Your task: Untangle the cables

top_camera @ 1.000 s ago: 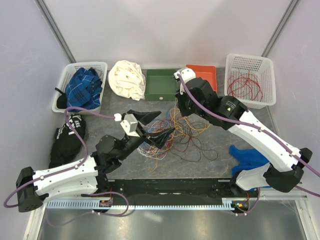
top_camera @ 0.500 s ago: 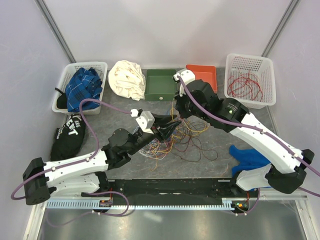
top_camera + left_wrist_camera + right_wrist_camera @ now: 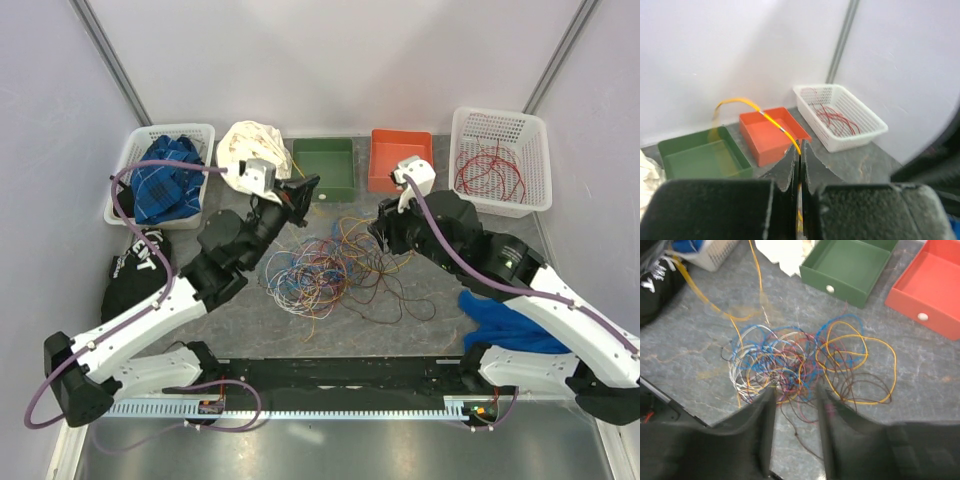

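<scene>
Left gripper [image 3: 799, 156] has clamped 1 yellow cable [image 3: 774, 121] and lifted it from the tangle [image 3: 320, 270], likely freeing it; right gripper [image 3: 796, 395] fingers now apart.

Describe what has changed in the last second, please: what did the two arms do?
The left gripper closed on a yellow cable and pulled back toward the far left, drawing it away from the pile of cables. The right gripper opened and withdrew to the right, holding nothing. The green tray and orange tray stayed put.
</scene>
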{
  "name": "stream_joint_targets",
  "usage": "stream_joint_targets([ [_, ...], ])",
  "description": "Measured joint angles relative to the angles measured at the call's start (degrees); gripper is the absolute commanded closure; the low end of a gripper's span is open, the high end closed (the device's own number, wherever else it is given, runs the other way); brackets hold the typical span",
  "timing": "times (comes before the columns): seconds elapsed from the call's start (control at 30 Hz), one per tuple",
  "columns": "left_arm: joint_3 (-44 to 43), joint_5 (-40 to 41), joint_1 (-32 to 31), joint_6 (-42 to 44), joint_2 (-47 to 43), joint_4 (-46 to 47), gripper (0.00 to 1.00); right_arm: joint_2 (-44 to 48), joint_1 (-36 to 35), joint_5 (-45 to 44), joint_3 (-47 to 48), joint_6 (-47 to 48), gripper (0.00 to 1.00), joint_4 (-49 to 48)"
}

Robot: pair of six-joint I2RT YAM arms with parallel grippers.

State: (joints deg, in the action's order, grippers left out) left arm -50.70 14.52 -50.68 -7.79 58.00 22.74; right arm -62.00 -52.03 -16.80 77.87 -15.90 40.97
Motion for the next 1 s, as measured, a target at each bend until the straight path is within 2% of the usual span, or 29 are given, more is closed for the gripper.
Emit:
stream_joint_targets([
  [0.07,-3.0,-0.1,1.7,-1.2,1.6,-1.5,0.98,1.8,0.0,0.1,-1.3,-0.2,0.36,-1.6],
  [0.17,-8.9,-1.2,2.5,-2.2,5.7,-3.6,0.98,2.9,0.0,0.5,-1.7,-0.3,0.26,-3.5],
  [0.2,-10.7,-1.4,2.6,-2.3,7.3,-4.2,0.98,3.0,0.0,0.5,-1.7,-0.2,0.25,-4.1],
  [0.57,-33.9,-4.4,9.4,-2.3,28.9,-8.7,0.98,9.9,0.0,-0.2,-9.5,-0.2,0.24,-7.9],
  [1.0,-60.1,-9.6,17.7,-2.2,55.9,-16.5,0.98,19.4,0.0,-8.9,-22.0,-0.1,0.24,-14.4],
])
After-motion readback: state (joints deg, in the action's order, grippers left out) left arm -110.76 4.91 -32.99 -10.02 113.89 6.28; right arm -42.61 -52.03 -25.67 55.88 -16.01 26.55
